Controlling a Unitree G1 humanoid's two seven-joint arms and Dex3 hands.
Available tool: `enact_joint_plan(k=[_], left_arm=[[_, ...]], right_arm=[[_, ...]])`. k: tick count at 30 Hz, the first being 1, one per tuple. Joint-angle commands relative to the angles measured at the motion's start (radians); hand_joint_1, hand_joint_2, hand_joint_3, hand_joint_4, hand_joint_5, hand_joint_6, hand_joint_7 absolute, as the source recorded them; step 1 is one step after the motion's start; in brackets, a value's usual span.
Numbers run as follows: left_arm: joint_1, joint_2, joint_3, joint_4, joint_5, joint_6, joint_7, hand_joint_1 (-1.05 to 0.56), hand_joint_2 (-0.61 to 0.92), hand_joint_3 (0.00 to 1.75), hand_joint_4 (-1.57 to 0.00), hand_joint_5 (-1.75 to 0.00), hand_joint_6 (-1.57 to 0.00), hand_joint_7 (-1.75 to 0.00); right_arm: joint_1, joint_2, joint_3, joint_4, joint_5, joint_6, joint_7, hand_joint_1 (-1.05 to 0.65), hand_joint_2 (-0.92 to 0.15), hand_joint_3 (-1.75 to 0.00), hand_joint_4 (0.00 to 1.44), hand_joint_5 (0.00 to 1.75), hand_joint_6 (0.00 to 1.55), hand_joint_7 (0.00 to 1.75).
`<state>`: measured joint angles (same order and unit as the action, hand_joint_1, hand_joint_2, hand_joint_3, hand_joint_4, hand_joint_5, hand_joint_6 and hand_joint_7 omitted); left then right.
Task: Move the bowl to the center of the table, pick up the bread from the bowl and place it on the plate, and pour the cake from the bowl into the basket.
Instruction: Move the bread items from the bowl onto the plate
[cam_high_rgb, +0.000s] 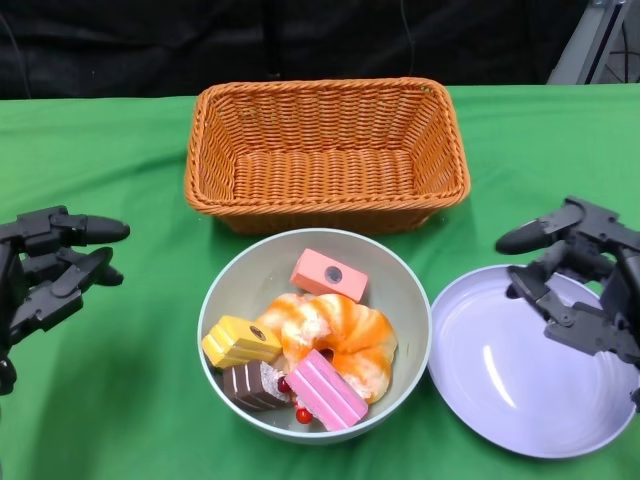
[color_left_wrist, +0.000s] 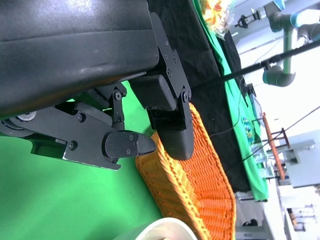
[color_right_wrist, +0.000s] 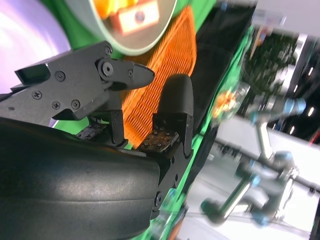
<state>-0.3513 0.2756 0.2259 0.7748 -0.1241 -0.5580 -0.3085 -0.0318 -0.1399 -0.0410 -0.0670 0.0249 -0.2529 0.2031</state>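
A pale green bowl (cam_high_rgb: 405, 290) stands on the green cloth near the front middle, just in front of the orange wicker basket (cam_high_rgb: 326, 150). Inside it lie an orange-glazed bread (cam_high_rgb: 340, 335) and several small cake pieces: pink (cam_high_rgb: 329, 275), yellow (cam_high_rgb: 240, 341), brown (cam_high_rgb: 255, 385) and pink-striped (cam_high_rgb: 328, 390). A lavender plate (cam_high_rgb: 525, 365) touches the bowl's right side. My left hand (cam_high_rgb: 50, 270) hovers left of the bowl, fingers apart, holding nothing. My right hand (cam_high_rgb: 580, 280) hangs over the plate's far right rim, fingers apart and empty. The right wrist view shows the bowl (color_right_wrist: 127, 47) and basket (color_right_wrist: 167, 85) beyond my fingers (color_right_wrist: 125, 72).
The basket is empty and reaches nearly to the table's back edge. Bare green cloth (cam_high_rgb: 100, 400) lies to the left of the bowl. Black backdrop stands behind the table. Another robot arm (color_right_wrist: 260, 165) shows far off in the right wrist view.
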Motion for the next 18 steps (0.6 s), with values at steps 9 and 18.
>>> enact_joint_plan(k=[9, 18], left_arm=[[-0.034, 0.021, -0.006, 0.079, 0.009, -0.076, -0.004, -0.07, 0.88, 0.44, -0.76, -1.42, -0.86, -0.96], [-0.035, 0.016, -0.024, 0.088, 0.022, -0.088, 0.008, -0.06, 0.87, 0.45, -0.77, -1.4, -0.87, -0.94]], right_arm=[[0.058, -0.1, 0.069, -0.335, 0.031, 0.193, 0.147, -0.4, -0.92, -0.09, 0.54, 0.96, 0.46, 0.69], [0.002, -0.184, 0.138, -0.507, 0.021, 0.44, 0.233, -0.44, -0.92, -0.05, 0.54, 0.66, 0.5, 0.42]])
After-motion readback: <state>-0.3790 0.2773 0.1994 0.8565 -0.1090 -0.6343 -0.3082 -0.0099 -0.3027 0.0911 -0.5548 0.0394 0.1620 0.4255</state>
